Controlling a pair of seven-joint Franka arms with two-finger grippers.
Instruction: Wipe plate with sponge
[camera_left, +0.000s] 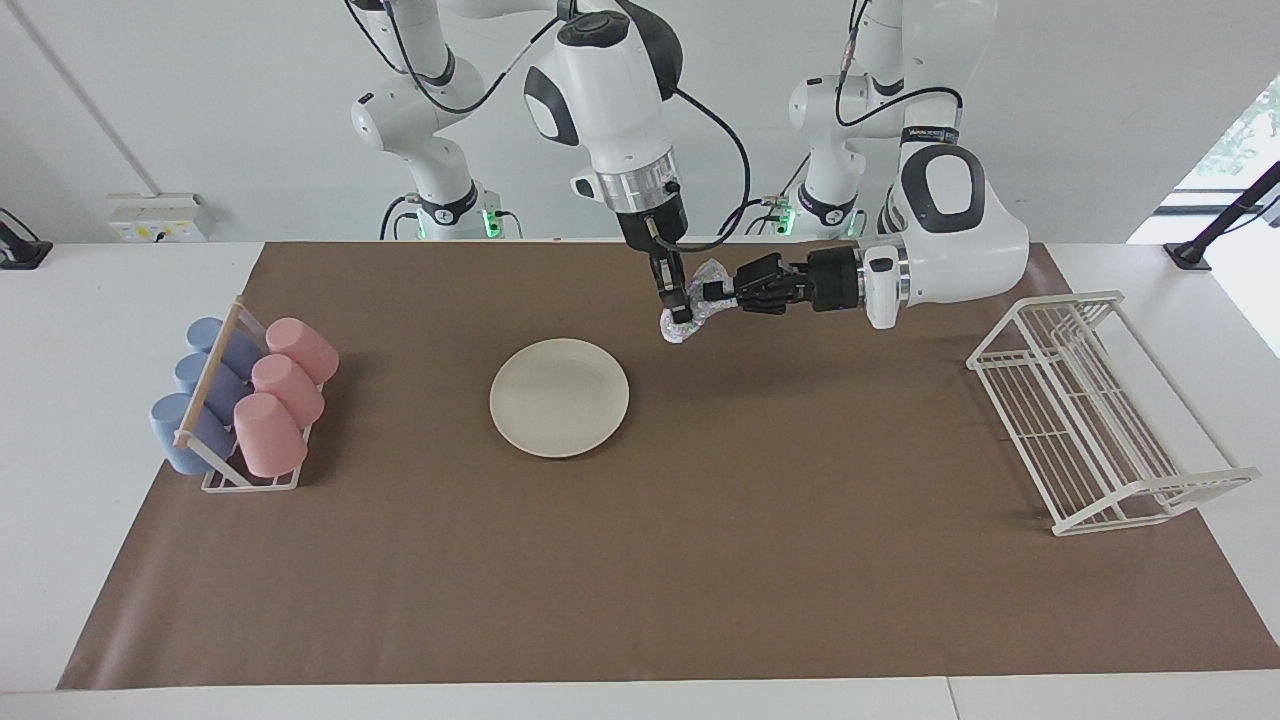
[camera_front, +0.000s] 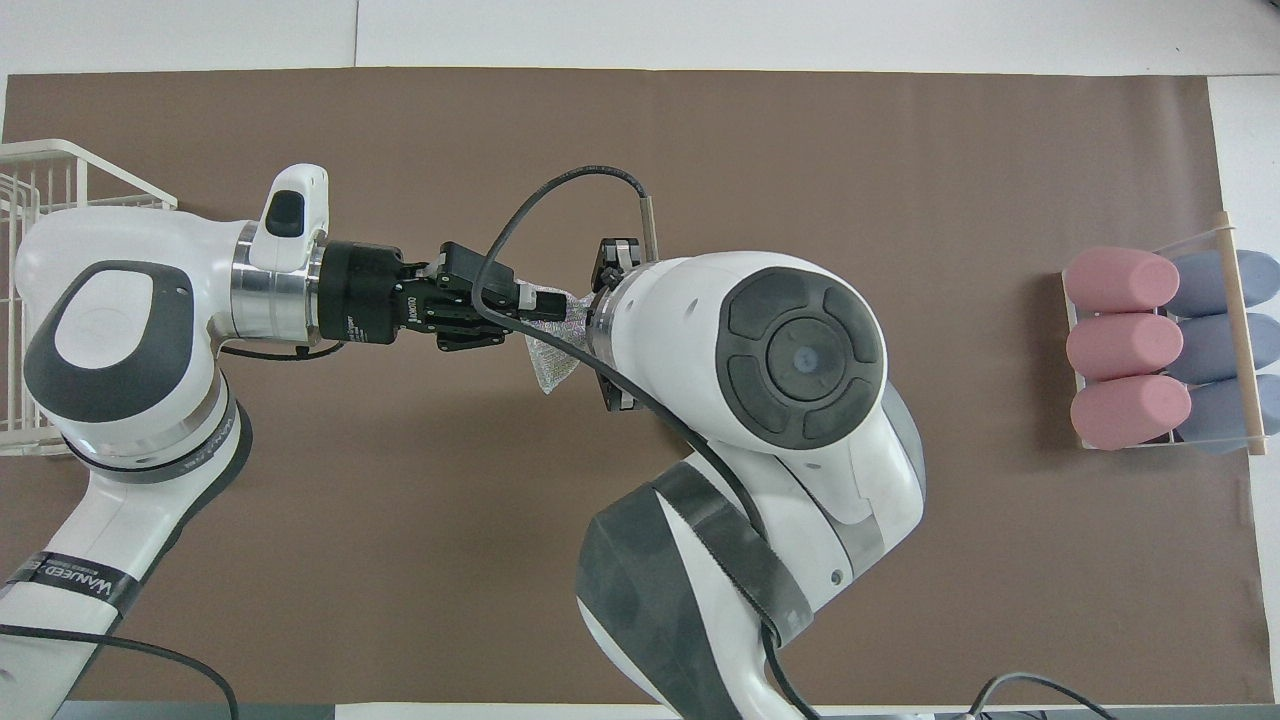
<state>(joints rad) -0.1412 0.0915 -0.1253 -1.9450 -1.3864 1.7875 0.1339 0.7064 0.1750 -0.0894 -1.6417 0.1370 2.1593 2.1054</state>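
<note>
Sponge (camera_left: 693, 312) is seen in mid-air between two pincers, over bare brown mat (camera_left: 700, 560) on the table, toward the robots' side of the plate (camera_left: 559, 397) and clear of it.

- Right pincer (camera_left: 680, 312): hung straight down from above, shut on the sponge's lower part.
- Left pincer (camera_left: 712, 292): brought in level from the left arm's end, tips at the sponge's upper part. Whether the wad is gripped by it or merely touched cannot be told.
- Plate: flat on the mat, mid-table, untouched. It is hidden under the right arm in the overhead view.
- Cup rack (camera_left: 245, 400) with pink and blue cups at the right arm's end; white wire rack (camera_left: 1085, 410) at the left arm's end. Both well apart from the action.

Risks, as judged:
- If both pincers pull apart while each is clamped, the mesh could be stretched or snagged on a fingertip.
- If only a thin fold is caught by the right pincer, the wad could slip and be dropped on the mat.
- A loosely hanging sponge could be dragged askew on the plate, so the plate might be pushed along the mat rather than wiped.
- With the fingertips so close, the two pincers could be knocked together during withdrawal.
</note>
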